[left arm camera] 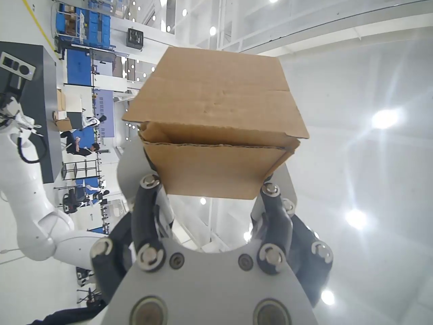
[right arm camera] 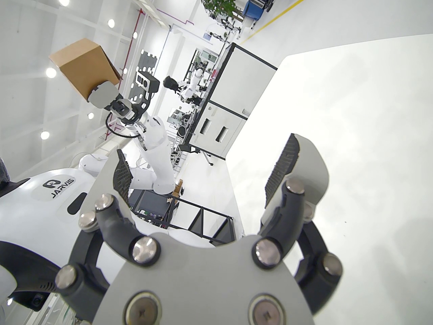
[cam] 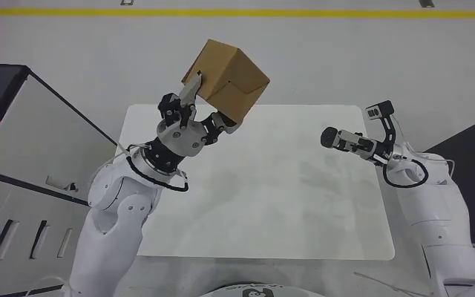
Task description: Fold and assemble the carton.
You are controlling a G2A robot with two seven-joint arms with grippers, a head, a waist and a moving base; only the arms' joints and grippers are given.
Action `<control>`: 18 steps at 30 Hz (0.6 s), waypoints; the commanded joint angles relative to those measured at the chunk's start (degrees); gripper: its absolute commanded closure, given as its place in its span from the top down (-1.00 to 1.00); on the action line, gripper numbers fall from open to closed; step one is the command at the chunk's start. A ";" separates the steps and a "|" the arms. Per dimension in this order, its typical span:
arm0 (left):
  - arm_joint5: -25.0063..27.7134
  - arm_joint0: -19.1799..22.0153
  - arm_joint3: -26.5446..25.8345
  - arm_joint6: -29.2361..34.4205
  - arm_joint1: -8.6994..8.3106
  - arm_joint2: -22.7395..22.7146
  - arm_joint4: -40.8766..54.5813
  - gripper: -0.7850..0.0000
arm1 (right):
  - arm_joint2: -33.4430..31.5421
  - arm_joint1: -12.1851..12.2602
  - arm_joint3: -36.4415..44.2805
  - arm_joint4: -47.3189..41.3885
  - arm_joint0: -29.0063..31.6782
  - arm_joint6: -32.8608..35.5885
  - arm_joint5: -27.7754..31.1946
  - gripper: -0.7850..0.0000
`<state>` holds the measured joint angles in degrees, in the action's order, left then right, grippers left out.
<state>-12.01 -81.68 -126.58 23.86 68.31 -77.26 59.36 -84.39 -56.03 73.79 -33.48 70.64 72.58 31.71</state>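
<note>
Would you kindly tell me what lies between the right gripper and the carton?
Nothing: in the top view, only bare table separates the right gripper from the carton held by the left gripper.

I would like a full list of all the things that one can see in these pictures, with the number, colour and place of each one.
carton: one, brown, held in the air over the table's far left corner.
table: one, white, under both arms.
cabinet: one, black frame with grey panels, beside the table's left edge.
floor line: one, yellow, on the floor beyond the table.
left gripper: one, grey and black, shut on the carton.
right gripper: one, grey and black, open, near the table's right edge.
</note>
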 commanded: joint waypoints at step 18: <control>-0.31 -2.12 0.05 -2.41 0.85 0.19 15.42 -1.00 | 0.00 0.00 0.00 0.00 0.00 0.00 0.00 1.00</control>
<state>-12.31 -83.84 -126.57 21.47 69.16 -77.08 74.95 -84.39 -56.03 73.79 -33.48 70.64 72.58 31.71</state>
